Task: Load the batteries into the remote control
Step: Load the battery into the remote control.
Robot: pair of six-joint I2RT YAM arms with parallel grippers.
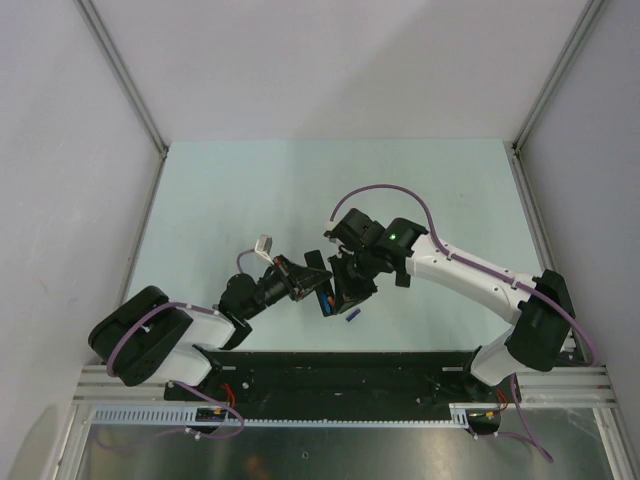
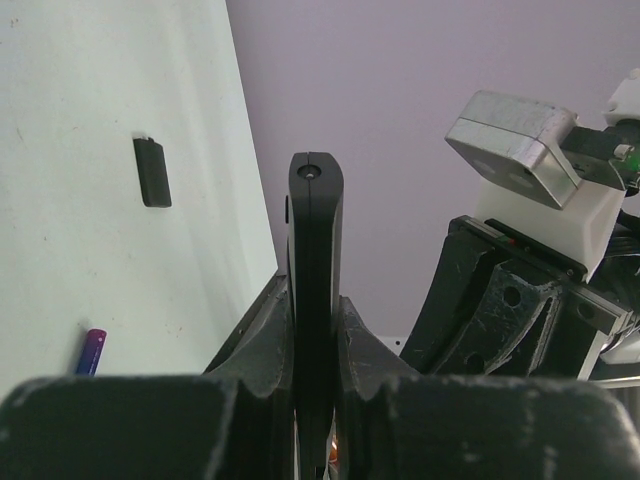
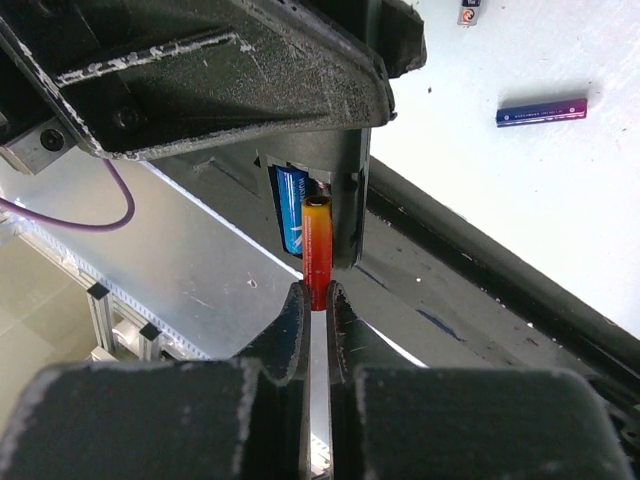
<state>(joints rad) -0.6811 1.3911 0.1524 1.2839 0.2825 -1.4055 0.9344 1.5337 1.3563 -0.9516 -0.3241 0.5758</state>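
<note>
My left gripper (image 2: 316, 300) is shut on the remote control (image 2: 316, 240), a slim black bar held edge-on above the table. Its open compartment (image 3: 345, 215) faces my right gripper (image 3: 318, 295), and one blue battery (image 3: 290, 212) sits inside it. The right gripper is shut on a red-orange battery (image 3: 318, 250), whose upper end rests at the compartment beside the blue one. Another blue battery (image 3: 541, 112) lies loose on the table, and it shows in the left wrist view too (image 2: 91, 351). From above, both grippers (image 1: 305, 280) (image 1: 345, 290) meet near the table's front middle.
A small black rectangular piece (image 2: 152, 172) lies flat on the pale table (image 1: 250, 190). The black base rail (image 1: 330, 370) runs just below the grippers. Purple cables (image 1: 385, 190) loop over the right arm. Grey walls enclose the table on three sides.
</note>
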